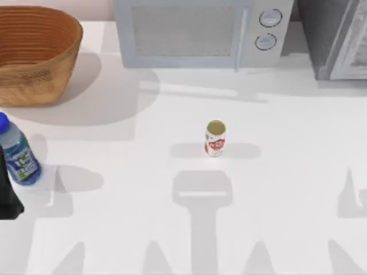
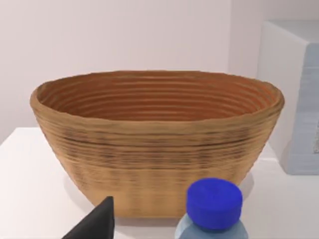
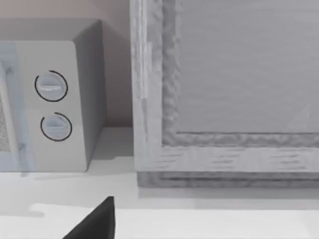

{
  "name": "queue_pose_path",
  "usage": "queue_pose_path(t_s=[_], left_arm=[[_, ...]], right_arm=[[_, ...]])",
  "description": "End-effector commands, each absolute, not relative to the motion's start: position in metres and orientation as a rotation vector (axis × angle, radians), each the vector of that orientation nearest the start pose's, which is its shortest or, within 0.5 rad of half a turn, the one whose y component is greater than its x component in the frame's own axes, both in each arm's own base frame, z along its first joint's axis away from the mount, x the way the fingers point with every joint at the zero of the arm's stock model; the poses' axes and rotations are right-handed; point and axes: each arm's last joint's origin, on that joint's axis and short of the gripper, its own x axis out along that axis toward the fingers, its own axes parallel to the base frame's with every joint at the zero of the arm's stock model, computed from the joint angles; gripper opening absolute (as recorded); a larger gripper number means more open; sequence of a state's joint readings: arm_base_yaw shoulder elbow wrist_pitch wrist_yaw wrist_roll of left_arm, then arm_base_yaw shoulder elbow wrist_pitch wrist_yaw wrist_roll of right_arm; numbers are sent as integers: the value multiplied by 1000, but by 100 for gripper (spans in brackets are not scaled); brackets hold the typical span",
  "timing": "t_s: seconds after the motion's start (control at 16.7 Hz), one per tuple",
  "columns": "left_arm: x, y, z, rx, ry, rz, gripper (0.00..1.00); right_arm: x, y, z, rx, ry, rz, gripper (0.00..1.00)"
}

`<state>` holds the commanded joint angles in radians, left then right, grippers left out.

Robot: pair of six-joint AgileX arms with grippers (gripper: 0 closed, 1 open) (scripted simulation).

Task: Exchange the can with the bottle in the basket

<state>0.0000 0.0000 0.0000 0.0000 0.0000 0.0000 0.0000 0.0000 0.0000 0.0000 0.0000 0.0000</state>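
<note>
The bottle (image 1: 18,153), clear with a blue cap, stands upright on the table at the far left edge. My left gripper (image 1: 7,192) is right in front of it and open. In the left wrist view one dark finger (image 2: 97,224) sits apart from the bottle's cap (image 2: 214,203). The wicker basket (image 1: 34,80) stands at the back left, beyond the bottle, and what shows of its inside (image 2: 154,97) holds nothing. The can (image 1: 215,138), white with a red mark, stands upright mid-table, far from both grippers. My right arm is parked; one finger (image 3: 97,224) of its open gripper faces the back right.
A grey microwave (image 1: 195,31) with two dials stands along the back edge. A pale cabinet-like box (image 1: 338,37) sits at the back right. Open tabletop lies between the bottle and the can, and to the can's right.
</note>
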Motion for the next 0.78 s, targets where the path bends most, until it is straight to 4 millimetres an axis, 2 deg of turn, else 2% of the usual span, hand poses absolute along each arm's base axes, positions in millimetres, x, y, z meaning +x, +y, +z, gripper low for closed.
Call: queue_pose_path(t_s=[0.36, 0.78], left_arm=[[110, -1, 158, 1, 16, 2, 100], [137, 0, 150, 2, 85, -2, 100]], right_arm=[[106, -1, 160, 0, 0, 0, 100], [106, -1, 160, 0, 0, 0, 100]])
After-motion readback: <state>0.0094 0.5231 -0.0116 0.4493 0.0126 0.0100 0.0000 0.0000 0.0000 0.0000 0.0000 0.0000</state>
